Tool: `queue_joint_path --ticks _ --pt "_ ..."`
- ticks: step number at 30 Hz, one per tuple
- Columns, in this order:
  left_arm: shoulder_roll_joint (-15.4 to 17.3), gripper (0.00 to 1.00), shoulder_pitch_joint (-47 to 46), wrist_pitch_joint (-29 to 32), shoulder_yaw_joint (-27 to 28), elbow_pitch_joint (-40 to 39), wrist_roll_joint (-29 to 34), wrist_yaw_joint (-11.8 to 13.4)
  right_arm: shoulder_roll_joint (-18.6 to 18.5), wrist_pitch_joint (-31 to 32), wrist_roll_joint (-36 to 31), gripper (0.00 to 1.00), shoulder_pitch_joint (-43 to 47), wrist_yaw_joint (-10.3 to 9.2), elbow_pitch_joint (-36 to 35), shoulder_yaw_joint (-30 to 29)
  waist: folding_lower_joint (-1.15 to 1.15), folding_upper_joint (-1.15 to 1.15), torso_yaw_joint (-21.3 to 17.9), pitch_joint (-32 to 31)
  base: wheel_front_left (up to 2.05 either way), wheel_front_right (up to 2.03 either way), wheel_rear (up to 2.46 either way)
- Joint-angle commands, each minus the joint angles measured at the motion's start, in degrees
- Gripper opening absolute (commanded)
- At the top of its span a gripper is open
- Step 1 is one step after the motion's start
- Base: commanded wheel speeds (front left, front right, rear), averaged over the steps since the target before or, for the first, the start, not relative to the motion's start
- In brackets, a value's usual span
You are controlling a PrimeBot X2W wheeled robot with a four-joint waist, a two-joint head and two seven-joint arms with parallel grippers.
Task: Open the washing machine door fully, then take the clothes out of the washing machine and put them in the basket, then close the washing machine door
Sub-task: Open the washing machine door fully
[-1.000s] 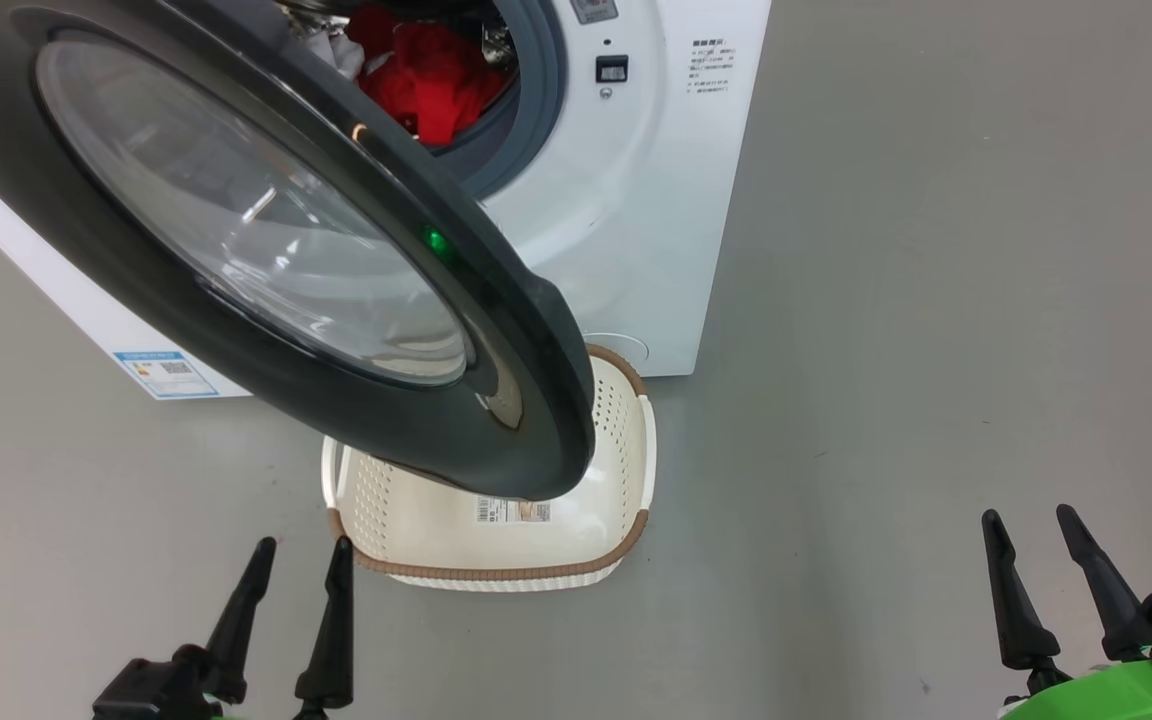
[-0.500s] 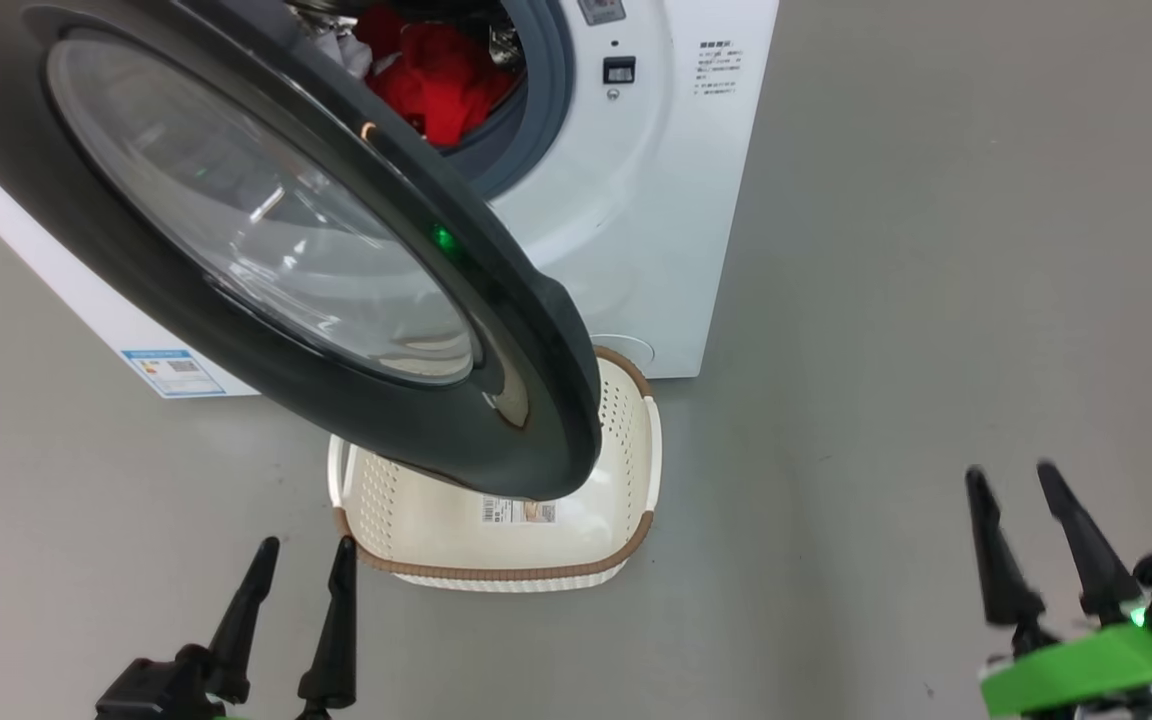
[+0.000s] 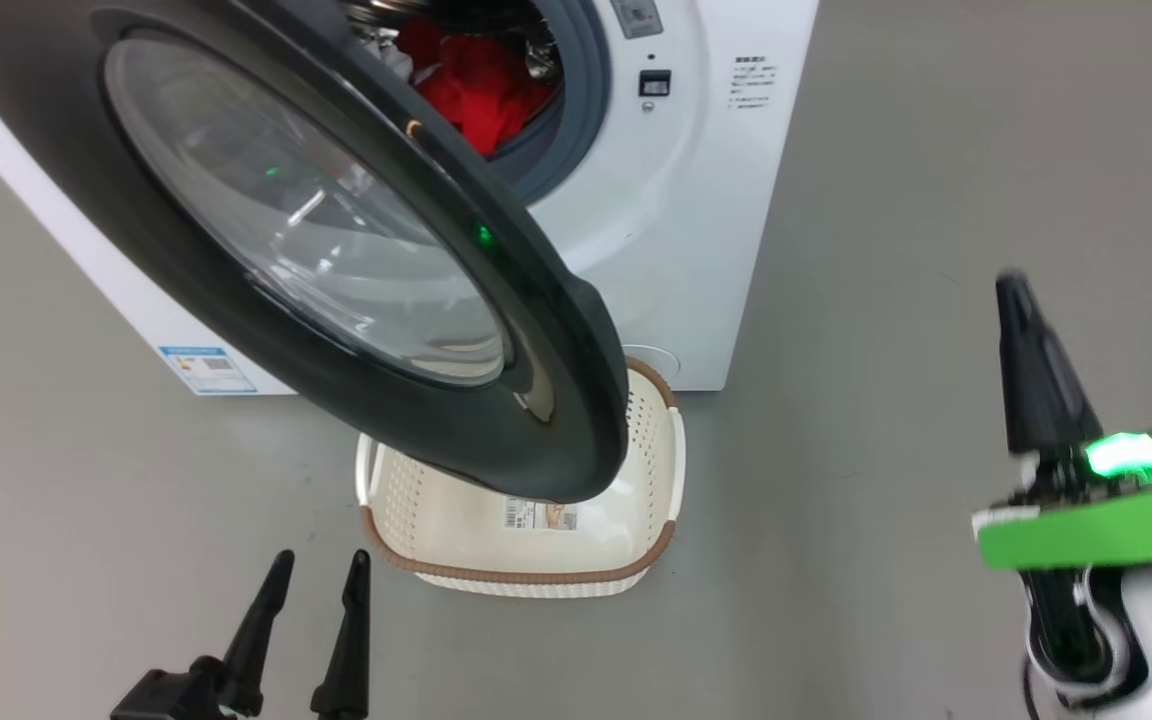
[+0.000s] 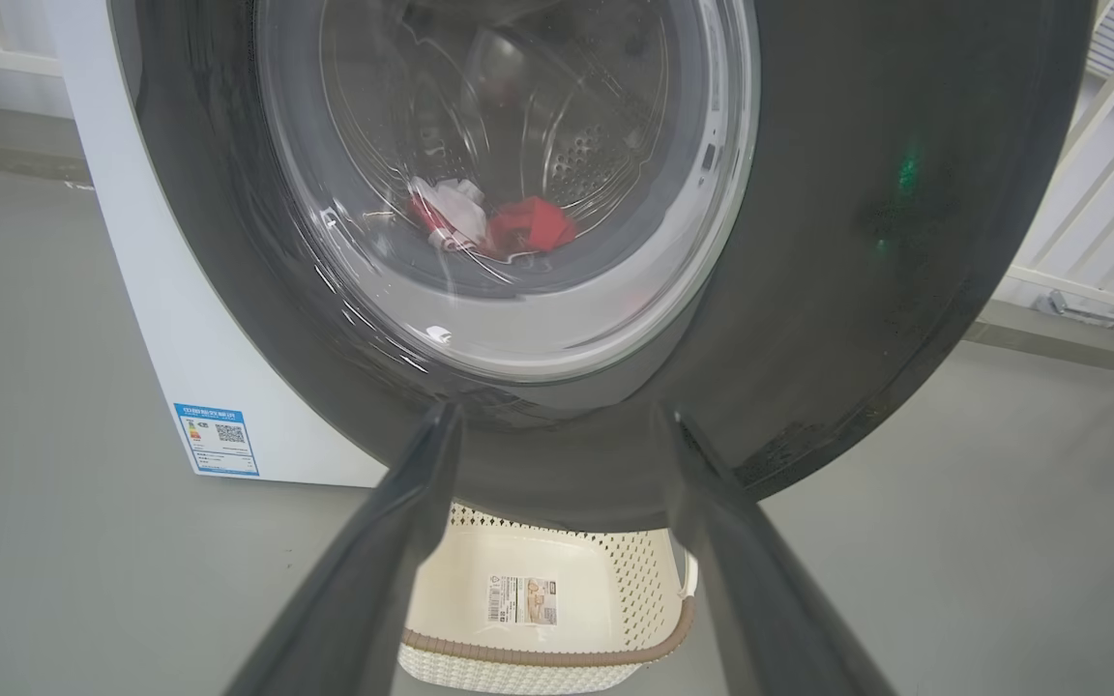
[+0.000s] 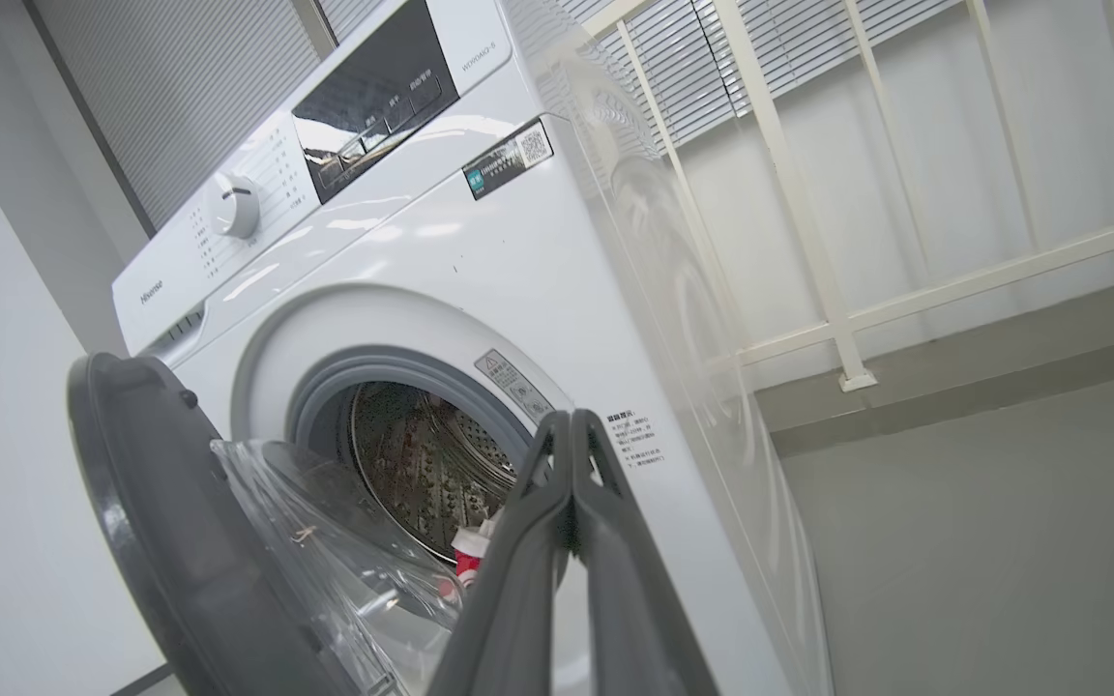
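Door-opening step. The washing machine door stands half open, its free edge hanging over the basket on the floor. The red clothes sit in the drum of the washing machine. My right tool is clenched and empty, well right of the door. My left tool is released, low. I'd hook the shut fingers behind the rim's free edge and sweep left slowly, clear of glass and basket.

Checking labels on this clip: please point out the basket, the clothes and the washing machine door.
basket (image 3: pixel 456 532): head view, bare cream bottom.
clothes (image 3: pixel 478 82): head view, red fabric.
washing machine door (image 3: pixel 316 230): head view, clear glass window.
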Motion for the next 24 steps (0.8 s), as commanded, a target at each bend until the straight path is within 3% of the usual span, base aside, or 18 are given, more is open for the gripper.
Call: queue_joint_path --ticks 1,9,10,11,17,24 --pt "0.6 1.00 -0.1 -0.7 1.5 -1.5 -0.4 0.4 -1.1 -0.4 4.6 0.00 -3.8 0.28 -3.1 2.8 0.00 0.00 0.7 0.0 0.00 0.00 0.00" --pt "0.6 1.00 -0.4 -0.7 0.4 -1.8 -1.4 0.8 -5.0 -0.4 26.9 0.00 -12.1 0.28 -3.3 14.5 0.00 0.00 2.7 0.9 0.00 0.00 0.00" --pt "0.6 1.00 -0.6 -0.7 0.0 -1.8 -1.6 0.9 -6.2 0.9 34.4 0.00 -14.3 0.28 -2.0 18.5 0.00 0.00 3.2 1.1 0.00 0.00 0.00" --pt "0.6 1.00 -0.6 -0.7 0.0 -1.8 -1.6 0.9 -6.2 0.9 34.4 0.00 -14.3 0.28 -2.0 18.5 0.00 0.00 3.2 1.1 0.00 0.00 0.00" --pt "0.6 1.00 -1.4 -0.7 -1.1 -2.1 -2.6 1.0 -7.2 13.1 52.5 0.00 -20.2 0.28 0.4 22.0 0.00 0.00 4.7 2.9 0.00 0.00 0.00" --pt "0.6 1.00 -2.6 -0.7 -2.3 -2.1 -3.6 1.1 -7.0 29.7 61.8 0.00 -24.3 0.28 6.8 20.1 0.00 0.00 6.7 4.8 0.00 0.00 0.00"
